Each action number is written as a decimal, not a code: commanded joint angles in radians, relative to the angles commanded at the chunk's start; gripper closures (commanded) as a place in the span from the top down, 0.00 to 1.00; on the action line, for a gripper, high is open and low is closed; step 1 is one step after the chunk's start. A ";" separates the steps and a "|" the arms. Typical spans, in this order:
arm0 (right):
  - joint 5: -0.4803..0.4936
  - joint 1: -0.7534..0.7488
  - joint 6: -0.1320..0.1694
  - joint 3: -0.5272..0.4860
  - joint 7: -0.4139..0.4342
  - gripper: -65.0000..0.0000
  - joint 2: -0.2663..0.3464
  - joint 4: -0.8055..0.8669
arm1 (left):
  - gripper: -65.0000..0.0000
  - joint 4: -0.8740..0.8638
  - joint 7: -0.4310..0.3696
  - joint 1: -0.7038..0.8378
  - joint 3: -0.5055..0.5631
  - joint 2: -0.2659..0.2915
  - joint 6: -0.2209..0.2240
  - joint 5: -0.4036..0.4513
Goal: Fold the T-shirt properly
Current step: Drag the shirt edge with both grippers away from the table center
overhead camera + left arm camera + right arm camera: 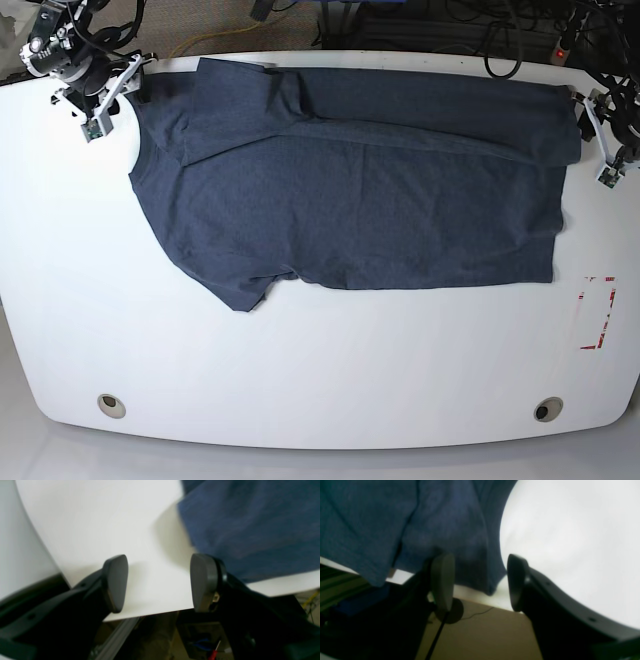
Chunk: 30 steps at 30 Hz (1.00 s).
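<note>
The dark navy T-shirt (360, 190) lies flat across the back half of the white table (320, 380), with its far strip folded over toward the front; no lettering shows. My right gripper (108, 98) is at the shirt's back left corner. In the right wrist view it (480, 582) is open, and the cloth (420, 517) reaches the table edge between its fingers (442, 580). My left gripper (600, 128) is at the shirt's back right corner. In the left wrist view it (160, 582) is open and empty over bare table, with the shirt's edge (250, 530) just beside its right finger (203, 580).
A red-and-white marking (598, 312) is on the table at the right. Two round holes (112, 405) (546, 409) sit near the front edge. Cables and equipment (420, 25) run behind the table's back edge. Floor shows below the table edge in both wrist views.
</note>
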 joint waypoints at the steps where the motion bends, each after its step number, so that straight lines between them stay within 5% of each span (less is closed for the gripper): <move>1: 0.020 0.000 0.000 0.000 0.000 0.51 0.002 0.000 | 0.56 -0.003 0.000 -0.011 0.011 0.017 0.000 0.006; 10: 0.287 0.021 0.000 -0.008 -0.075 0.51 -0.003 -0.003 | 0.56 -0.063 -0.006 -0.021 0.117 0.101 0.000 0.092; 19: 0.265 0.077 0.000 -0.149 -0.110 0.51 -0.035 -0.080 | 0.56 -0.193 -0.104 -0.020 0.112 0.092 0.000 0.176; 30: 0.264 0.052 0.000 -0.207 -0.110 0.50 -0.040 -0.118 | 0.56 -0.252 -0.161 -0.018 0.114 0.060 0.000 0.189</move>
